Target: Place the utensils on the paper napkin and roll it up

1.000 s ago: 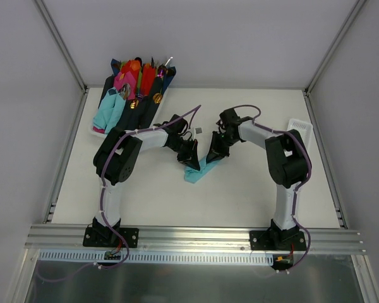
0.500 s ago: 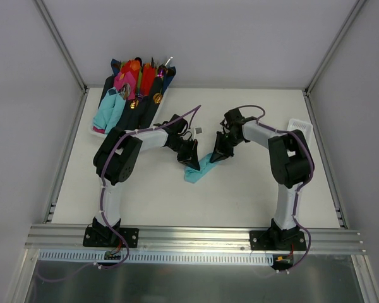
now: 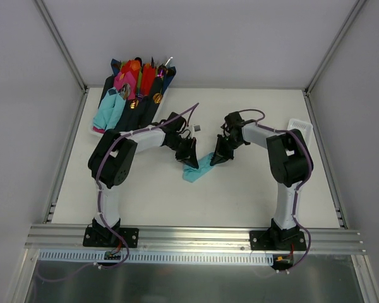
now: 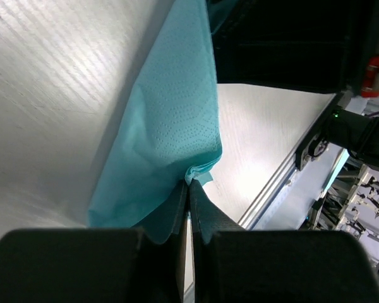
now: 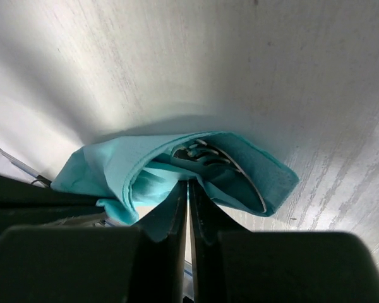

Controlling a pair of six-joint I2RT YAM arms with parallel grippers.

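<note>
Paper napkin (image 3: 199, 169) folded loosely around utensils (image 5: 205, 153), pinched by left gripper (image 4: 188, 185) and right gripper (image 5: 188, 184), rolling apparently unfinished.

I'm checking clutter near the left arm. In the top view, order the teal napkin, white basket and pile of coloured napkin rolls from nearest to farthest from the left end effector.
1. The teal napkin: mid-table, pinched in the left end effector.
2. The pile of coloured napkin rolls: far-left corner.
3. The white basket: right edge of the table.
</note>
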